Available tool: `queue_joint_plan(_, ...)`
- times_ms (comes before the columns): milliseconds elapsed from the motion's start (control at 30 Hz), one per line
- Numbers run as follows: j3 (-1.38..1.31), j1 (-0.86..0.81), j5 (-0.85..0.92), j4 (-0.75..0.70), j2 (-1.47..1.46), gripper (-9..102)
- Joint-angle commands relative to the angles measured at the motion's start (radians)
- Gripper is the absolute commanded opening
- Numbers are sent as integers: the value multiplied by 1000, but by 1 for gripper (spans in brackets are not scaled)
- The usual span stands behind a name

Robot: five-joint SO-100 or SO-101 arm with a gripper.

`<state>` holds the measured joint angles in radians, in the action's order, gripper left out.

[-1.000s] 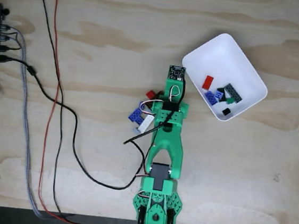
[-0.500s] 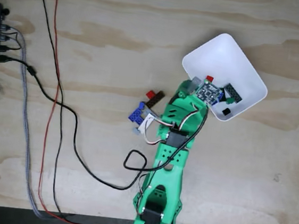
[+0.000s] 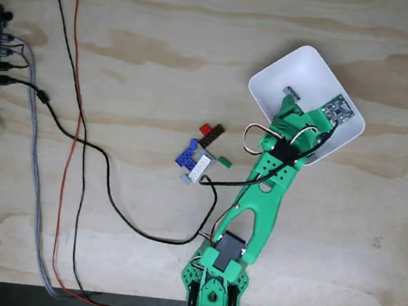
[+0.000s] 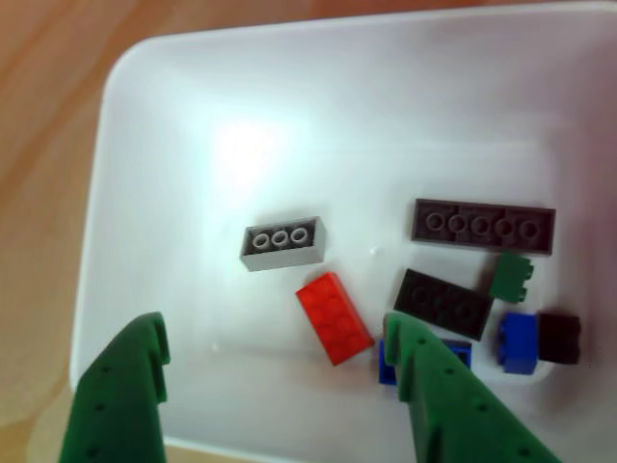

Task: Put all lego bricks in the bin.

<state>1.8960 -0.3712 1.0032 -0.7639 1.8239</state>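
While the jaws (image 4: 275, 381) hang wide open and empty above the bin (image 3: 304, 67), bricks (image 3: 202, 153) wait left on the bench; a careless swing back could scatter that cluster.

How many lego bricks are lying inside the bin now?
8. Grey brick and red brick mid-tray; dark grey plate, black plate, green brick, blue brick and black brick on the right; second blue brick behind a finger. More may be hidden.
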Motion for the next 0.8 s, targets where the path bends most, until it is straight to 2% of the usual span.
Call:
queue_joint_plan(0, 80, 120, -2, -95, 462, 27)
queue_joint_plan(100, 172, 264, 74, -311, 646, 24)
queue_joint_plan(167, 215, 354, 106, -465, 627, 20)
queue_joint_plan(200, 247, 370, 110, -488, 583, 18)
queue_joint_plan(333, 397, 305, 183, -351, 365, 19)
queue_joint_plan(500, 480, 238, 561, -150, 189, 24)
queue_joint_plan(567, 436, 262, 661, -130, 129, 25)
queue_joint_plan(767, 255, 360, 799, -229, -71, 24)
